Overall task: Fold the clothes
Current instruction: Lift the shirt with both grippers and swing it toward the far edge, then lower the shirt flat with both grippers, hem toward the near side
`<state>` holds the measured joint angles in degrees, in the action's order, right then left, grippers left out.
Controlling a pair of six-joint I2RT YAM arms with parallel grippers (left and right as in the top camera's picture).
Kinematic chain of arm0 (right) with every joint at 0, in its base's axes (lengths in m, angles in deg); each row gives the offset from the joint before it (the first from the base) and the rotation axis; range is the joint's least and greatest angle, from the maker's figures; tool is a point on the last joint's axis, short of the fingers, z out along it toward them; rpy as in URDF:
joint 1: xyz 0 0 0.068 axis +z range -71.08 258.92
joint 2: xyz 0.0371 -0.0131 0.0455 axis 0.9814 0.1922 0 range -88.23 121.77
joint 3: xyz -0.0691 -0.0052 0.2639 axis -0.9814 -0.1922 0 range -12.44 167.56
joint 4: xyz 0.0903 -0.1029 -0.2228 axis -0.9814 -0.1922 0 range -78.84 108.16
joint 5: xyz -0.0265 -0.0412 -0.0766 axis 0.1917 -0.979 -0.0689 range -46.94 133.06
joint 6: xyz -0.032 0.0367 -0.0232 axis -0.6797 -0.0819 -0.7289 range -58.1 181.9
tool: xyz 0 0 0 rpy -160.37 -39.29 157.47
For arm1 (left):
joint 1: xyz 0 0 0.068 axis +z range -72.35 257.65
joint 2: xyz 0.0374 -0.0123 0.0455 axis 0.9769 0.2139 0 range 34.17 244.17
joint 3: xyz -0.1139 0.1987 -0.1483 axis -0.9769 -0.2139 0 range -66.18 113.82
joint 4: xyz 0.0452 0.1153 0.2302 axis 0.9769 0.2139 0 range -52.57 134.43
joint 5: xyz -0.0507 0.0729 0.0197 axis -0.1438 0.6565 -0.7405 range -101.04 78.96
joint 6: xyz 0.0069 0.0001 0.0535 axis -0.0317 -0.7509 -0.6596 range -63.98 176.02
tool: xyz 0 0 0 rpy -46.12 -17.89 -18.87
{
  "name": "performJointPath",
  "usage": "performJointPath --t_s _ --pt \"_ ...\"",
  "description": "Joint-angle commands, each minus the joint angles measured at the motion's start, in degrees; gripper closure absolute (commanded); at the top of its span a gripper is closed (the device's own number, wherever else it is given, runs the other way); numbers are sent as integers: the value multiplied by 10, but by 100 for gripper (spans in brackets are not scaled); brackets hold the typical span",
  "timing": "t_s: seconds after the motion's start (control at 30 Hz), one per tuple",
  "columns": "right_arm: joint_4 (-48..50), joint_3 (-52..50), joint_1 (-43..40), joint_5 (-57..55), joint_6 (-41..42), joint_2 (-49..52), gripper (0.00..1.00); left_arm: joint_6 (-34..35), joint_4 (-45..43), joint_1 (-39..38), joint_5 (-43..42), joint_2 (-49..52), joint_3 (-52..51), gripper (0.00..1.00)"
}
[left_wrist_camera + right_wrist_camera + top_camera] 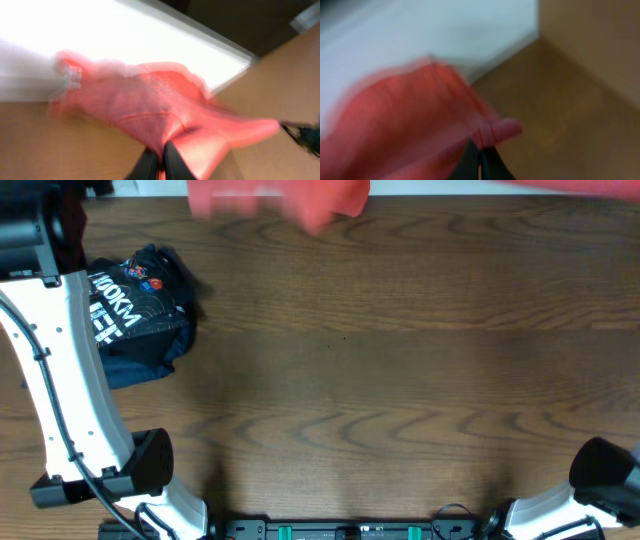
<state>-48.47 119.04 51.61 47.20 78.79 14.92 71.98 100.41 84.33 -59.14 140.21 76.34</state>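
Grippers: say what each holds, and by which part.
Both pinch the red shirt: the left gripper on a bunched bit of fabric, the right gripper near an edge. Blur hides which part of the shirt each one has.

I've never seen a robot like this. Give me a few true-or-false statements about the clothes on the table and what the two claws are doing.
1. The shirt is red. True.
2. It lies neatly folded in the middle of the table. False: it is a blurred, unfolded shape at the far edge.
3. The left gripper and the right gripper both pinch the shirt. True.
4. The dark garment sits on the robot's right. False: it is on the left, beside the left arm.
5. The dark garment's lettering is white. True.
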Motion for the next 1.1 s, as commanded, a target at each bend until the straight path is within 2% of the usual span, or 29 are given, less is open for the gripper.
performJointPath --t_s 0.0,0.07,0.13,0.43,0.73,1.07 --pt "-70 -28 -8 -112 -20 34 99 -139 151 -10 34 34 -37 94" --pt "-109 -55 -8 -141 -21 42 99 -182 238 -26 88 41 -73 94" --pt "-142 -100 -8 -169 -26 47 99 -210 274 -42 119 44 -126 94" --pt "-152 -354 -22 -177 3 47 99 -244 285 -77 133 44 -401 94" --pt "-88 -543 -78 -144 24 35 99 -243 210 -77 163 14 -648 94" --pt "-76 -602 -143 -125 34 -52 99 -173 129 -77 208 -146 -810 94"
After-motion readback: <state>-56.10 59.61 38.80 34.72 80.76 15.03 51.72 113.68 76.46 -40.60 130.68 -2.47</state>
